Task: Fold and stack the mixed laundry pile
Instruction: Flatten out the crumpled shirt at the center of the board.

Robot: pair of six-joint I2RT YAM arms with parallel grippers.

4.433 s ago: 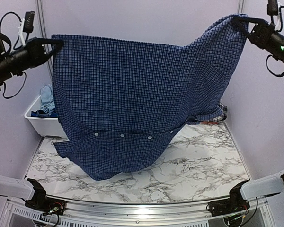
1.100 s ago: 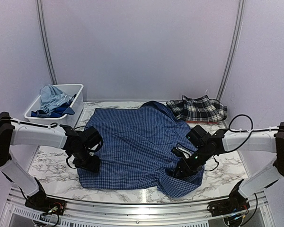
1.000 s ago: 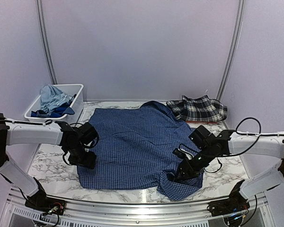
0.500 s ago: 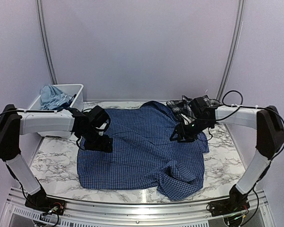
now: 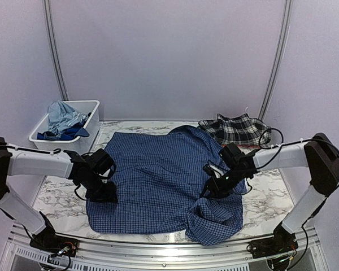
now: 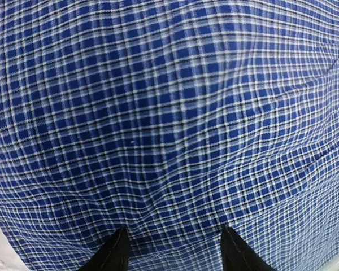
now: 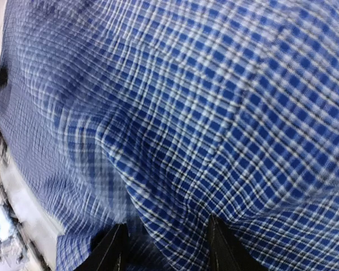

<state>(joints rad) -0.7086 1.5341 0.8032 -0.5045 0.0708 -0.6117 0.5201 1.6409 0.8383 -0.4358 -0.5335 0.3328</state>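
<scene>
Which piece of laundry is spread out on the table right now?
The navy small-check shirt, lying open centrally. The black-and-white plaid piece is bunched at the far right, and the light blue T-shirt sits crumpled in the white bin.

The left arm (image 5: 39, 162) reaches low and inward from the left with its elbow out to the side. The left pincer (image 5: 104, 192) points downward, its two black fingers (image 6: 116, 251) held apart. The right arm (image 5: 282, 153) mirrors this from the right. The right pincer (image 5: 210, 191) also points down, fingers (image 7: 114, 248) parted.
</scene>
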